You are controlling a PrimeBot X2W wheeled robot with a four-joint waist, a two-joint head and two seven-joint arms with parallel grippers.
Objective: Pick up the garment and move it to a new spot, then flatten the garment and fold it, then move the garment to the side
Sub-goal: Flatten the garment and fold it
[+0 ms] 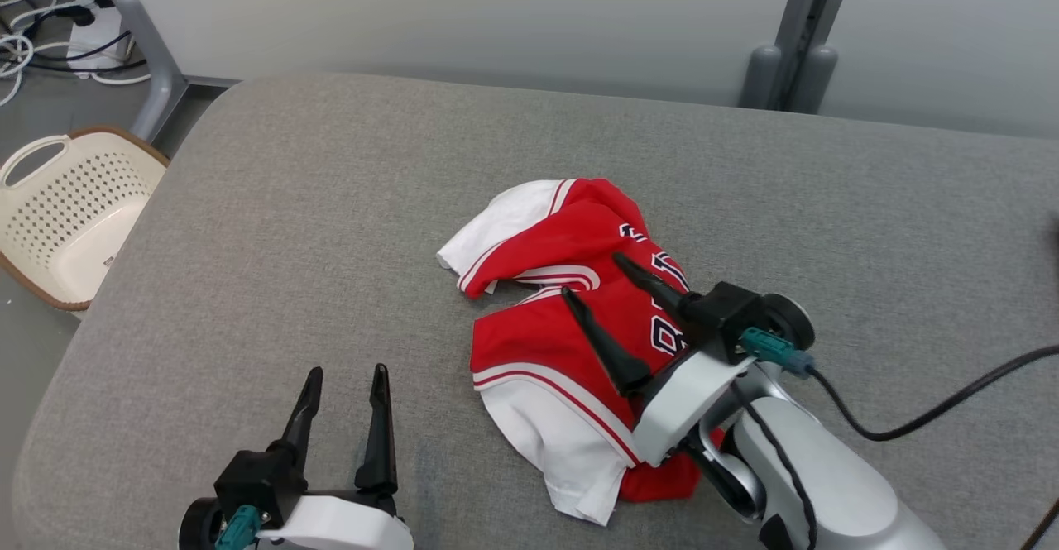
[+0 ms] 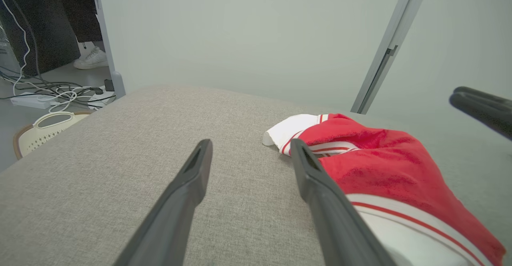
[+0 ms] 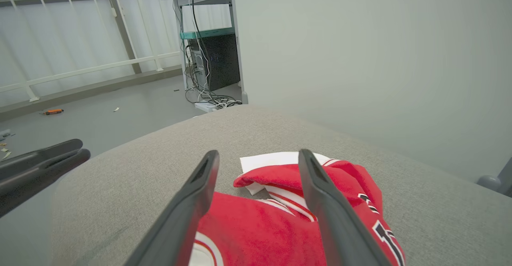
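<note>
A crumpled red and white garment (image 1: 571, 318) with dark lettering lies in a heap on the grey padded table (image 1: 331, 227), right of centre. My right gripper (image 1: 591, 277) hovers over its middle, open, with nothing between its fingers; in the right wrist view the garment (image 3: 280, 226) lies under and between the two spread fingers. My left gripper (image 1: 346, 375) stands open near the front edge, to the left of the cloth and apart from it. The left wrist view has the garment (image 2: 384, 170) to the right of its fingers.
A cream perforated basket (image 1: 66, 211) sits on the floor off the table's left edge. Cables and a power strip (image 1: 79, 33) lie at the far left. A grey wall and post (image 1: 798, 29) stand behind the table. A person's shoe (image 2: 92, 58) is beyond the partition.
</note>
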